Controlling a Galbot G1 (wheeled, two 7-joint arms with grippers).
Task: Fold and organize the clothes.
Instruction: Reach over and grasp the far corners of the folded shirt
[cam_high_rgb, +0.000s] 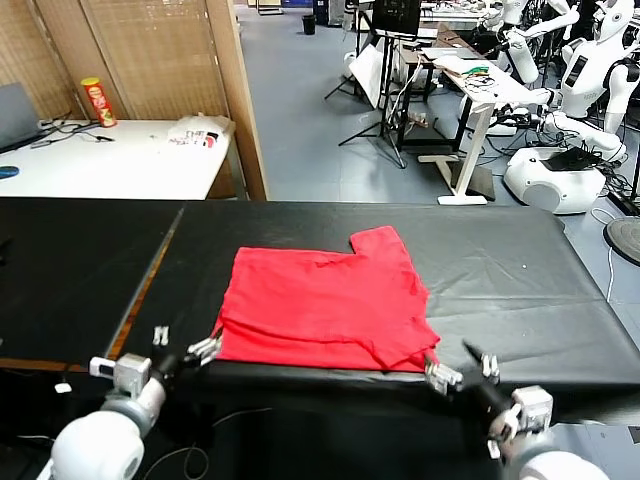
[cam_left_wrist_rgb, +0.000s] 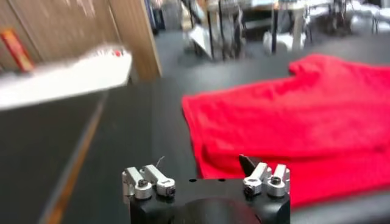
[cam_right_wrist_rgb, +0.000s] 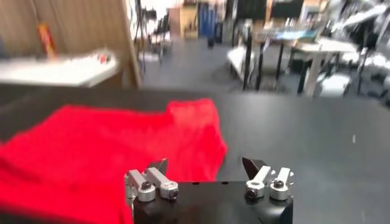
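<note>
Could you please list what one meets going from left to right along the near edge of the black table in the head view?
Left gripper, jaws open → red T-shirt lying folded on the black table → right gripper, jaws open.

A black-covered table (cam_high_rgb: 520, 290) is stretching across the middle of the frame, its cover lying slightly wrinkled toward the right. A red T-shirt (cam_high_rgb: 325, 305) is lying partly folded on it at centre, near the front edge, with one sleeve pointing toward the upper right
</note>
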